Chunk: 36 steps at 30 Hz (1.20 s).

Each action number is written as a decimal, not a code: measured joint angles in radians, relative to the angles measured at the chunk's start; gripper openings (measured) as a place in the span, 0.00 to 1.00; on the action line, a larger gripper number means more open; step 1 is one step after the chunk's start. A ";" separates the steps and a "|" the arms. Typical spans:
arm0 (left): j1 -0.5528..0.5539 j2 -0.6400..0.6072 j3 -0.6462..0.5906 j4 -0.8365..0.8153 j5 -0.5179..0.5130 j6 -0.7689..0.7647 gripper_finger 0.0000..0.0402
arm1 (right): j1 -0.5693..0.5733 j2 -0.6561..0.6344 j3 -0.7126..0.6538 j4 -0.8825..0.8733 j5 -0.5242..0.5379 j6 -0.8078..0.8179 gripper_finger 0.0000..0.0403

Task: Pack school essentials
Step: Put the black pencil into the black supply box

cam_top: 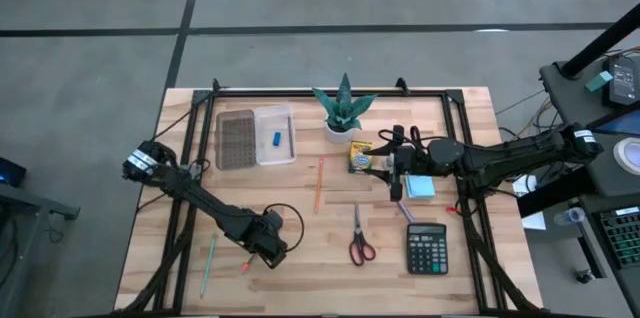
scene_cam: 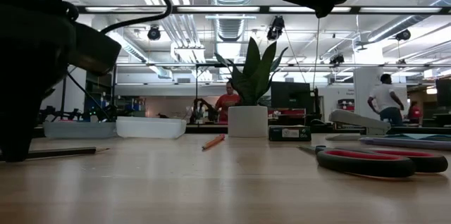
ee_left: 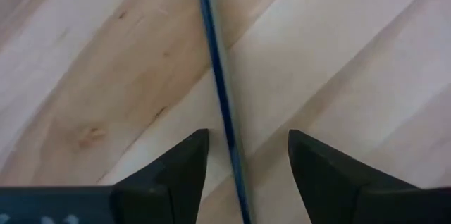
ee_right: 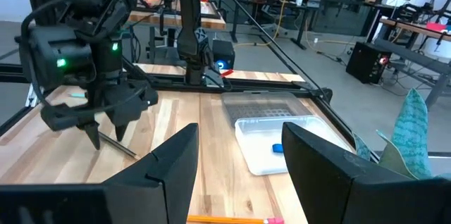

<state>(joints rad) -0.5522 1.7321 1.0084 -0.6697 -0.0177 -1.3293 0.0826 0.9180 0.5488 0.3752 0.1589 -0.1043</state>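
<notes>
A thin pencil [ee_left: 224, 104] with a dark blue-looking shaft lies flat on the wooden table [cam_top: 300, 278], running straight between the two fingers of the left gripper [ee_left: 246, 171]. Those jaws stand wide on either side of it, not touching it, with the sharpened tip pointing away past the fingertips. From above, the left gripper [cam_top: 268, 248] sits low over the near left part of the table, and a green pencil [cam_top: 207, 264] lies just off to its outer side.

The right gripper [ee_right: 236, 164] hangs with its jaws parted and nothing between them, above the light-blue sticky-note pad [cam_top: 420, 187]. Just beside it toward the plant is the yellow-green crayon box [cam_top: 360, 157]. Ahead of its open jaws, across the table, sits a clear tray [ee_right: 278, 143] with a tiny blue piece [ee_right: 277, 148] inside and a dark tray [cam_top: 236, 138] next to it.

Between the two arms lie an orange pencil [cam_top: 318, 184] and the red-handled scissors [cam_top: 360, 241]. A black calculator [cam_top: 426, 248] rests near the scissors, on the right arm's side. A green spiky plant [cam_top: 343, 110] in a white pot stands at the far edge. People show in the room beyond the table.
</notes>
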 joint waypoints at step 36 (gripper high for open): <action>0.075 -0.138 0.038 -0.052 -0.178 -0.076 0.01 | 0.000 -0.001 -0.001 0.000 0.000 -0.012 0.48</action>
<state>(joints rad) -0.4773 1.5942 1.0469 -0.7212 -0.1960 -1.4050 0.0826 0.9173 0.5480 0.3754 0.1593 -0.1159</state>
